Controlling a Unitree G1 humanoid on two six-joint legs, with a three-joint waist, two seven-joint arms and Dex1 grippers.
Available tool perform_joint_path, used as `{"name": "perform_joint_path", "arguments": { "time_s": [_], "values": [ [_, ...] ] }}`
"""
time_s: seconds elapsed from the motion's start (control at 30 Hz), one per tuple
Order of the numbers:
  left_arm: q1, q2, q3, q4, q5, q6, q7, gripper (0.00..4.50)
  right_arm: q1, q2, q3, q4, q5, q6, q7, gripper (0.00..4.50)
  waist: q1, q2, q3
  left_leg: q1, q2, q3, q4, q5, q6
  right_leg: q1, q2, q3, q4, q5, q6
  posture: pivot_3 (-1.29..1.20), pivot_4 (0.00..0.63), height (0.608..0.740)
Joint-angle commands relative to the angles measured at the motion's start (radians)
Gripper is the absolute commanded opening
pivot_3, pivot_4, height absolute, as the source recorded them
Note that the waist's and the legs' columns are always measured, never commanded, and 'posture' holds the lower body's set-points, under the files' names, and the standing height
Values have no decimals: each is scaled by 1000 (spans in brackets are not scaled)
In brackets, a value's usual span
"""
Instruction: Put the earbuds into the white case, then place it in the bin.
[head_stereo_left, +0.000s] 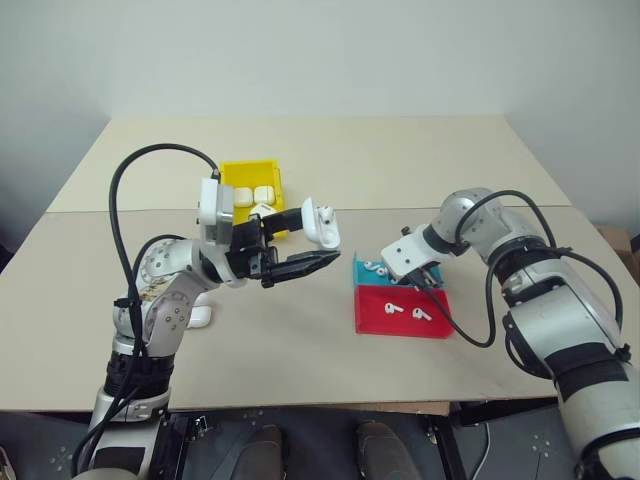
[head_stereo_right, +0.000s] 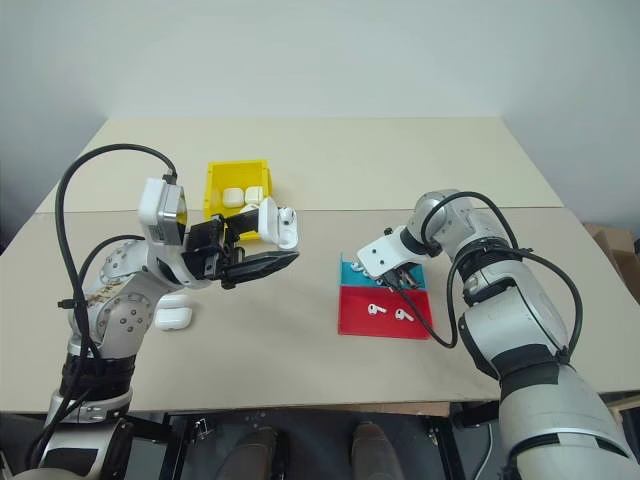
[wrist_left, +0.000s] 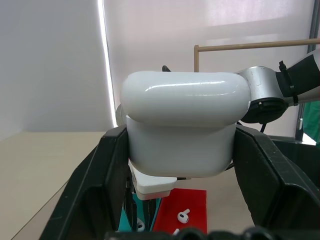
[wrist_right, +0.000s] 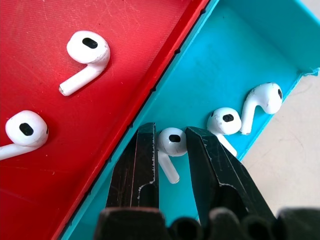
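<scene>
So the left gripper (head_stereo_left: 300, 262) is clamped on the small glossy white rounded earbud case (head_stereo_left: 320, 222), held up off the beige table (head_stereo_left: 300, 350). From the head cameras you can see its lid flipped open; the left wrist camera just gets the case's smooth back wedged between the two black fingers (wrist_left: 95, 190).

The right gripper (wrist_right: 169, 150) is down in the blue half of the flat blue-and-red plastic tray (head_stereo_left: 375, 312). In its wrist view, the jaws are narrow, with one tiny glossy white stemmed earbud (wrist_right: 171, 145) right between the tips, seemingly pinched, and two more just beside it in the blue section. Two others sit in the red half.

The small bright yellow plastic bin (head_stereo_left: 250, 175) sits just behind the left gripper, with white cases inside. Another white case (head_stereo_right: 172, 318) lies on the table beside the left arm.
</scene>
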Motion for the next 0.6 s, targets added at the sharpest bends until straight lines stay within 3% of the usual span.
{"name": "perform_joint_path", "arguments": {
  "time_s": [0.03,0.2,0.37,0.5,0.6],
  "values": [
    [-19,2,7,-16,-12,-11,-5,2790,12,-3,-10,8,-9,38,-28,647,0,0,0,0,0,0,0,0,0,0,0,0,0,0,0,0,150,740],
    [-58,-10,-3,28,-7,-24,-32,2790,-52,-17,-127,30,87,192,-72,647,3,0,0,-2,-1,0,0,0,0,-2,0,0,0,0,0,0,150,740],
    [-98,-35,-12,76,-1,-39,-62,2790,-72,-55,-353,-69,320,529,31,647,6,1,1,-9,0,0,0,0,0,-8,-1,0,0,0,0,0,150,740],
    [-120,-49,-17,110,2,-51,-74,2790,92,-128,-517,-475,552,941,89,647,17,1,1,-10,0,-2,-2,0,0,-8,-1,-1,-1,0,0,0,150,740],
    [-138,-63,-19,139,3,-55,-81,2790,271,-131,-689,-892,776,1296,-51,647,31,1,1,-12,0,-4,-3,0,0,-7,-1,-4,-1,0,0,0,150,740]
  ]
}}
